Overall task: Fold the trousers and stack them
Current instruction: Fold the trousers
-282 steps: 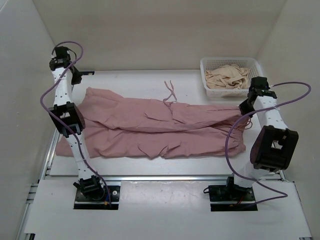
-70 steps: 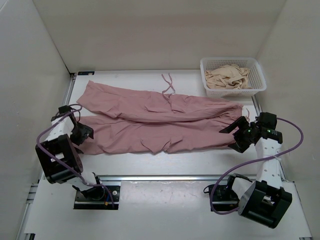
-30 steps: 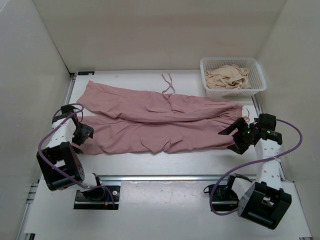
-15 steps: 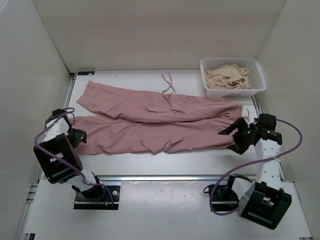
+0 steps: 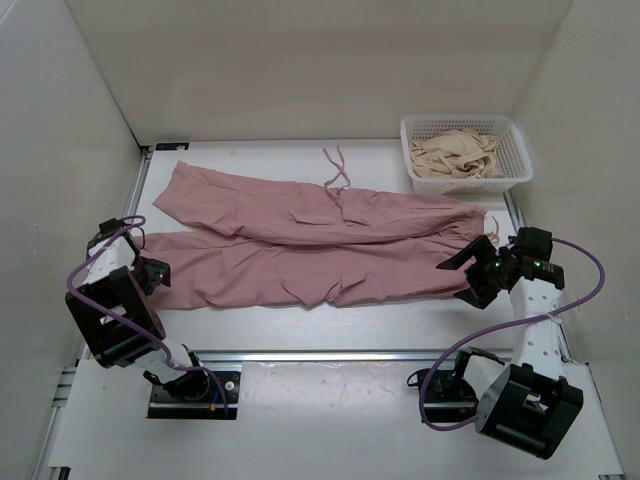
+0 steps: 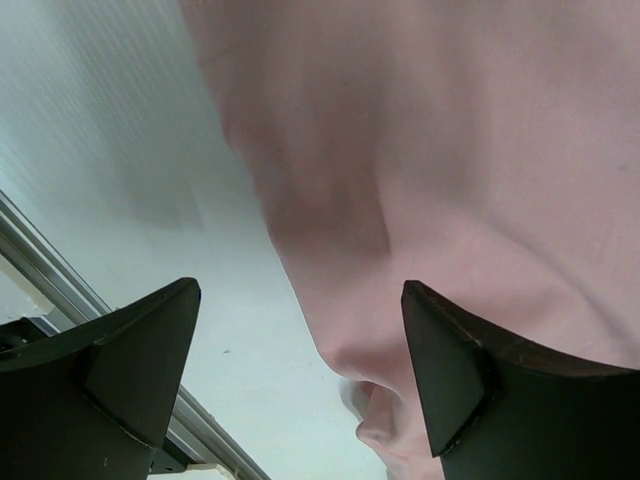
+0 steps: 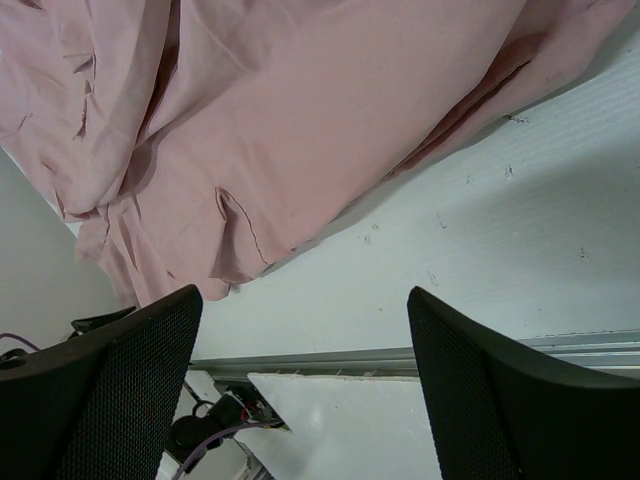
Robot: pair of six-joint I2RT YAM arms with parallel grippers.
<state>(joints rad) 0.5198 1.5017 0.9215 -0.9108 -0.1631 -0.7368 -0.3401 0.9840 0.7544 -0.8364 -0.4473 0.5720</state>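
The pink trousers (image 5: 310, 240) lie spread lengthwise across the table, both legs pointing left, with a drawstring (image 5: 337, 166) trailing toward the back. My left gripper (image 5: 153, 272) sits low at the near leg's hem on the left. In the left wrist view it (image 6: 300, 370) is open, and the hem's corner (image 6: 385, 400) lies between the fingers, closer to the right finger (image 6: 480, 380). My right gripper (image 5: 466, 271) hovers at the waist end's near edge. It (image 7: 305, 375) is open over bare table, with the trousers (image 7: 300, 130) just beyond the fingertips.
A white basket (image 5: 513, 160) stands at the back right with beige cloth (image 5: 455, 152) inside. Enclosure walls rise close on the left, right and back. A metal rail (image 5: 330, 354) runs along the table's near edge, in front of both arm bases.
My left gripper has moved nearer and down toward the end of the near leg's hem, its jaws much wider. The right arm and the trousers have also moved.
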